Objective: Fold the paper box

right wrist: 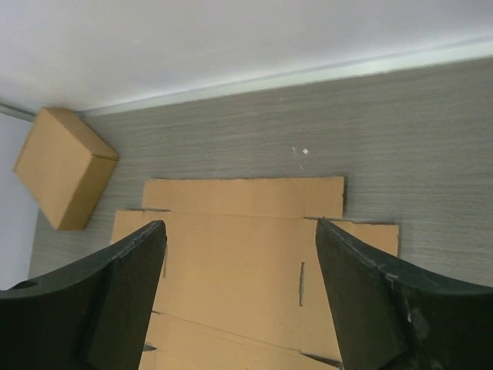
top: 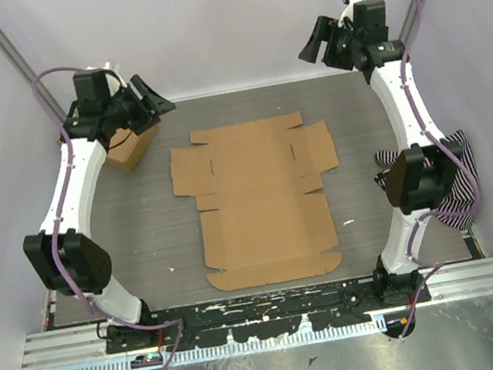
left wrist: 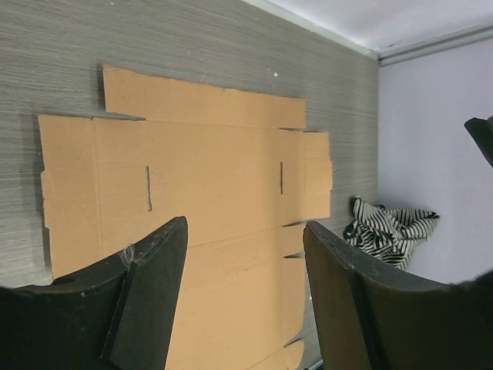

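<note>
A flat, unfolded paper box (top: 259, 202) lies in the middle of a grey table (top: 141, 230), between two robot arms. The left gripper (top: 154, 98) and right gripper (top: 316, 42) hang raised over the far corners, jaws wide apart, holding nothing. A small finished box (top: 131, 149) sits far left, and a striped cloth (top: 460, 184) lies at the right edge.

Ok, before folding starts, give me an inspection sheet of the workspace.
Surface: grey wood-grain table, a few small white specks near the front.
Job's things: paper box lies flat, unfolded, mid-table.
Clutter: finished cardboard box far left; striped cloth at right edge.
Tools: left tool and right tool open, raised, holding nothing.
Cables: purple cables loop along both arms, clear of the cardboard.
Surroundings: pale walls on three sides; metal rail in front.
</note>
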Tool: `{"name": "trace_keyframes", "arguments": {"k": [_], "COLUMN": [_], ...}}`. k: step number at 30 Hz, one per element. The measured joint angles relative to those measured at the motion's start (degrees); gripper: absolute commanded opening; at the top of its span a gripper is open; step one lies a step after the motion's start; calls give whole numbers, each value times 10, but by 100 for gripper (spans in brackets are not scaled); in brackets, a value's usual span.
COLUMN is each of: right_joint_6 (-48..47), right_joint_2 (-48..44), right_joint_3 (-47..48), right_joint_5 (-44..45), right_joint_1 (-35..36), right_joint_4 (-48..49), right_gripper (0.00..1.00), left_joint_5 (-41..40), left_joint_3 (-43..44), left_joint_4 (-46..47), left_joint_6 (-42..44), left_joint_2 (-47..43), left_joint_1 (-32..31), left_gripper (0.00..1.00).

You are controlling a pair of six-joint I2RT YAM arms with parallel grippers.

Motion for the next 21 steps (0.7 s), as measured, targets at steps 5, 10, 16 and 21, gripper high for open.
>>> {"name": "trace_keyframes", "arguments": {"k": [5,10,16,21], "right_joint_6": [-1,-2,-8,-16], "right_joint_2": [92,169,255,309], "right_joint_3": [36,50,95,125], "right_joint_5": [30,48,57,57], "right_joint_1": [0,0,4,14], "right_joint_4": [-44,-74,-79,-78], "right_gripper": [81,77,67,65], "left_joint_5": [-29,-46,-68,-86], "left_joint_3": [54,134,301,363], "left_joint_4": [-28,-65,-148,-174], "left_joint_6": [12,27,49,54], "left_joint_2": [75,183,346,421], "left_joint_1": [-21,-34,-35,-35], "left_gripper": [67,66,65,65]}}
